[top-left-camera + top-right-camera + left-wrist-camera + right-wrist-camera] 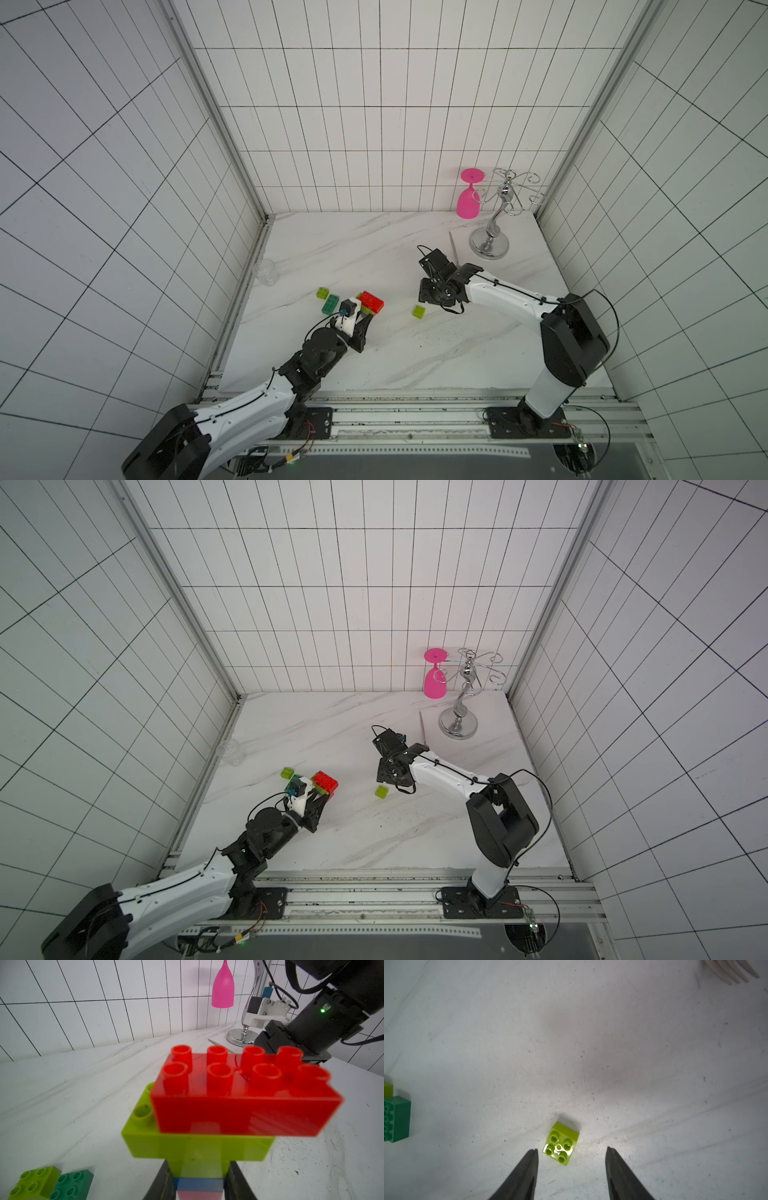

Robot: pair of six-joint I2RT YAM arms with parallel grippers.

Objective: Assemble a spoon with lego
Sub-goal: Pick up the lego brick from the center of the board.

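My left gripper (199, 1166) is shut on the narrow lower part of the spoon (239, 1113), its fingers (164, 1180) pressing the small lime, blue and pink bricks. Above them sit a wide lime brick and a red brick (371, 301); both top views show this at centre left (325, 782). My right gripper (572, 1149) hangs open above the table, holding nothing. One small loose lime lego brick (561, 1144) lies flat below its fingertips, also visible as a lime brick (419, 311) in a top view. Another lime brick (322, 293) and a dark green brick (330, 304) lie left of the spoon.
A pink glass (468, 199) hangs on a chrome rack (490, 245) at the back right. A metal fork (454, 245) lies beside the rack's base. A clear cup (264, 272) stands at the table's left edge. Tiled walls close in three sides.
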